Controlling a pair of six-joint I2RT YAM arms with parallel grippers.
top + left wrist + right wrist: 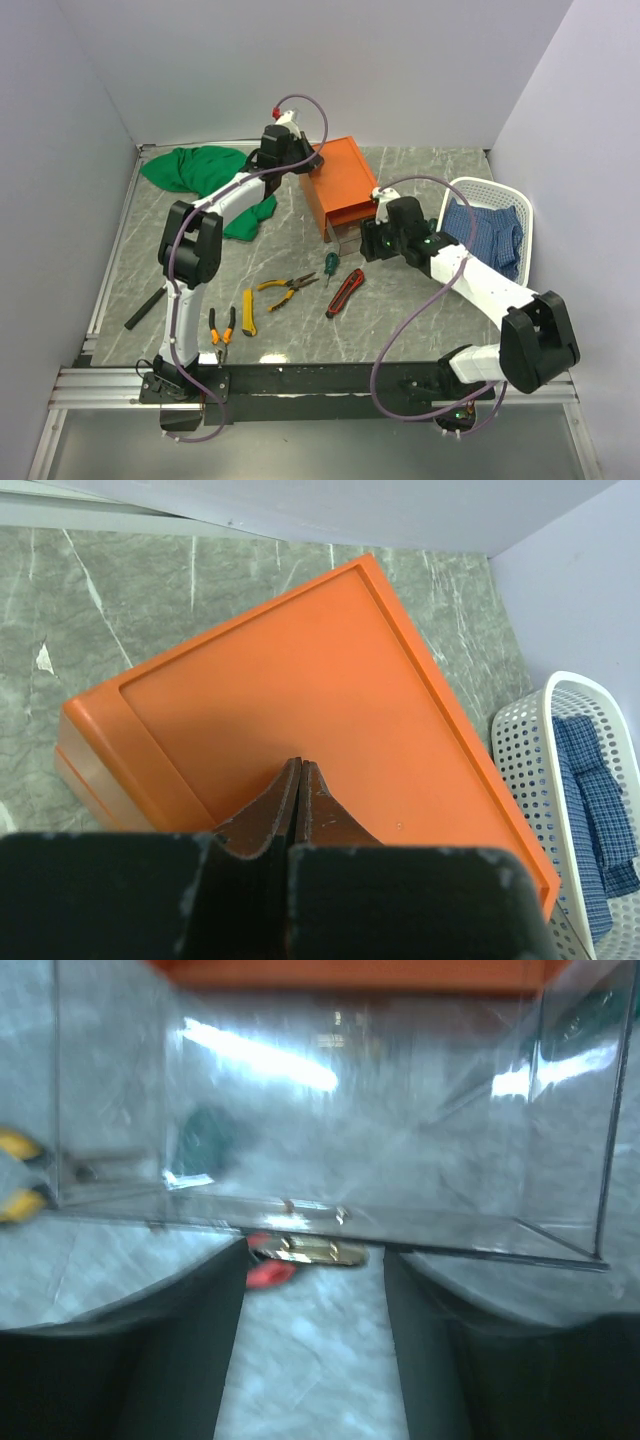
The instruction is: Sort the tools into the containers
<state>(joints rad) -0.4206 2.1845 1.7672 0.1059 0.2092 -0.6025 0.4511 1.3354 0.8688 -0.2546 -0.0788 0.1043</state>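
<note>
From above, the orange box [340,180] stands at the back of the grey marbled bench [300,340]. The lower clear drawer [345,232] is pulled out towards the arms. The left tool [303,163] sits at the box's far left corner. The right tool [362,240] faces the drawer front.

In front of the drawer lie the green-handled screwdriver [329,266], the red-black utility knife [345,292] and the yellow-handled pliers [287,289]. Further left are the yellow utility knife [248,311] and the orange-black pliers [222,330]. The black-handled hammer [147,308] lies near the left edge; only its dark shaft is plain. None of these is inside a drawer.

A green cloth [195,170] is heaped behind the left arm. A white basket [490,185] holding a blue checked cloth [485,235] stands right of the box.

In the left wrist view, the left tool [300,767] has its fingers pressed together, holding nothing, tips over the box lid. Whether they touch it I cannot tell. The basket is at the right edge.

The right wrist view is blurred. The right tool [315,1260] has its fingers spread, with the drawer's small metal handle [315,1250] between them and not visibly pinched. A green handle shows through the drawer's clear walls.
</note>
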